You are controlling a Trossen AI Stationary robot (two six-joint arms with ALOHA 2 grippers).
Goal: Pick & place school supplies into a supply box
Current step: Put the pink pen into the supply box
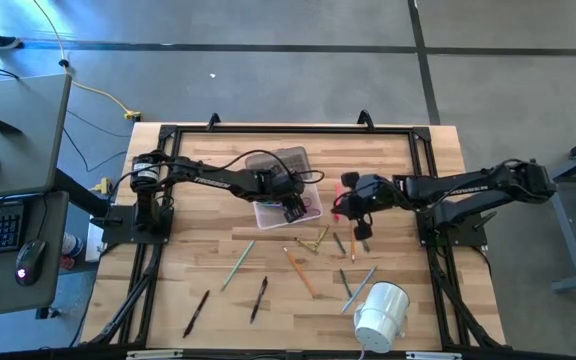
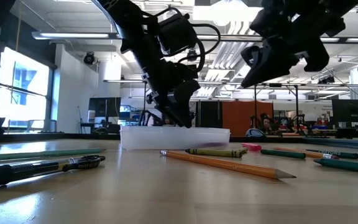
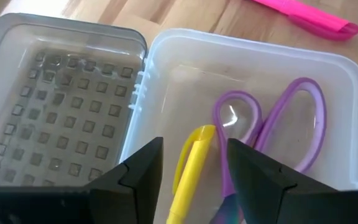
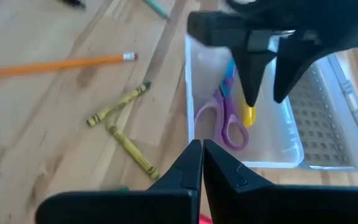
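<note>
Left gripper (image 3: pixel 194 171) hovers over the box (image 3: pixel 347 81), fingers apart, yellow marker (image 3: pixel 191 171) released inside (beside scissors (image 3: pixel 278 124)). Right gripper (image 4: pixel 202 163) clenched, empty. Next: fetch a pencil (image 1: pixel 299 272).

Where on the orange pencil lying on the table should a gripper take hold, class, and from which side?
Probably mid-shaft, from straight above, fingers straddling its width. The orange pencil lies flat on the table, thin and straight, with bare wood either side of its middle.
</note>
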